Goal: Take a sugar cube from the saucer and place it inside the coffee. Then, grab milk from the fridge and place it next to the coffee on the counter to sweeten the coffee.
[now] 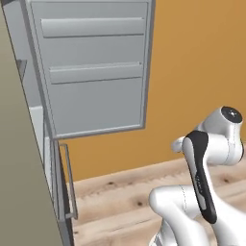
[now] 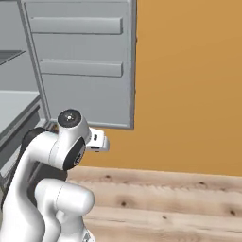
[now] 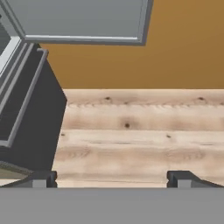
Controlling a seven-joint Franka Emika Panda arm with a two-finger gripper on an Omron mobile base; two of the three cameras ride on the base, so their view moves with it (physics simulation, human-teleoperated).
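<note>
Two end effector fingertips [image 3: 41, 179] wide apart over plank floor [image 3: 140, 131], fridge [image 1: 91, 67] door open

Rendered kitchen, open fridge [image 1: 91, 72] door with grey shelf rails, orange wall [image 1: 202, 72], plank floor [image 3: 140, 131]

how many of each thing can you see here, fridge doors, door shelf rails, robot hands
fridge door: 1
door shelf rails: 2, upper and lower
hand: 1, open, nothing in it
total: 4
</note>
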